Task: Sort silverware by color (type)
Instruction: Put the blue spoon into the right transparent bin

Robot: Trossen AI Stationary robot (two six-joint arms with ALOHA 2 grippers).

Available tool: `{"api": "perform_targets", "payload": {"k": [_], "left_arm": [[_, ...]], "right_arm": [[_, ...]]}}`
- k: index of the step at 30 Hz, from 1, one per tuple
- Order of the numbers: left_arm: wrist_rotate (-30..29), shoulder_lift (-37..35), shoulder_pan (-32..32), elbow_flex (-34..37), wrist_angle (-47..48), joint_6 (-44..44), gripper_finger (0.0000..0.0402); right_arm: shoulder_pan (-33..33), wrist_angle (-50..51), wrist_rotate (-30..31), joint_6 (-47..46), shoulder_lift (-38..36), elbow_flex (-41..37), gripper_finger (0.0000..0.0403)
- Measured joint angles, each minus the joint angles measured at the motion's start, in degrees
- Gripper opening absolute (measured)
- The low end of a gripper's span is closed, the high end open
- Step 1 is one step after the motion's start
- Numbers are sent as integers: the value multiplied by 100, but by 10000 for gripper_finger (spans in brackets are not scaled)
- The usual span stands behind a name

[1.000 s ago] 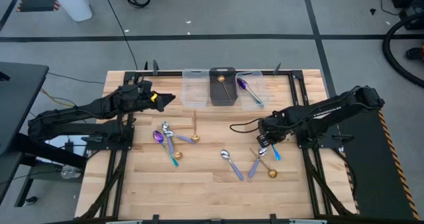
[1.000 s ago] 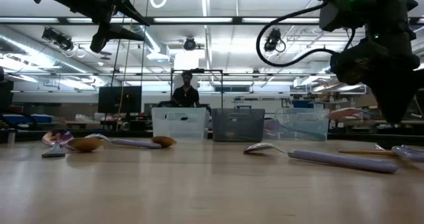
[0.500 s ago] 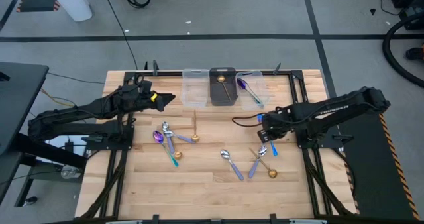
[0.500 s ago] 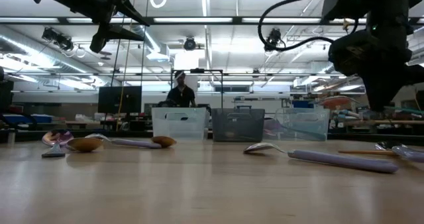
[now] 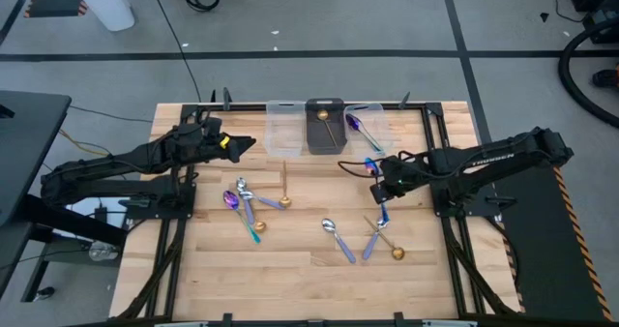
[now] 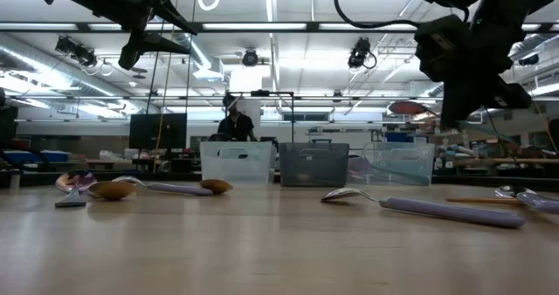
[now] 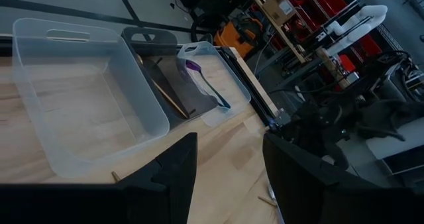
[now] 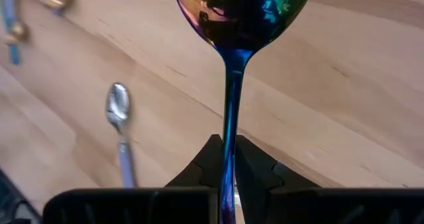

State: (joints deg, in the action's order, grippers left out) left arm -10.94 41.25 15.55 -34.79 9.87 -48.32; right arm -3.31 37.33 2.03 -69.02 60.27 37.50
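My right gripper (image 5: 385, 184) (image 8: 226, 159) is shut on a rainbow spoon (image 8: 240, 12) (image 5: 383, 213), which it holds above the table right of centre. More spoons lie flat on the wood: a left group (image 5: 246, 203) and a near-right group (image 5: 364, 238) of silver, gold and rainbow ones. At the far edge, a dark bin (image 5: 311, 133) holds a gold spoon and the right clear bin (image 5: 383, 133) holds a rainbow spoon. My left gripper (image 5: 242, 145) (image 7: 228, 177) hovers open, high over the far left. My right gripper pinches the spoon's slim blue handle (image 8: 229, 134) between its two fingers. The handle runs across the fingers and the bowl (image 8: 242, 8) sticks out to the far side of them. The fingers slant downward. The spoon is lifted clear of the table.
The left clear bin (image 5: 270, 133) stands beside the dark one. Black frame rails (image 5: 437, 163) run along the table's sides. A person stands in the room beyond the far edge (image 6: 234, 120). Bare wood (image 5: 309, 187) lies between the two spoon groups.
My right gripper has risen with the rainbow spoon and moved toward the table's left and far edge, nearer the bins, tipping as it went. The spoon stays in the hold, higher above the table than before.
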Motion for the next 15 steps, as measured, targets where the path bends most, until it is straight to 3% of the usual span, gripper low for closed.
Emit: {"api": "perform_targets", "payload": {"k": [6, 15], "left_arm": [[-11, 0, 3, 0, -2, 120, 181], [-46, 2, 3, 0, 3, 142, 181]], "right_arm": [[204, -167, -14, 278, 63, 244, 32], [936, 428, 222, 1670, 461, 1525, 32]]}}
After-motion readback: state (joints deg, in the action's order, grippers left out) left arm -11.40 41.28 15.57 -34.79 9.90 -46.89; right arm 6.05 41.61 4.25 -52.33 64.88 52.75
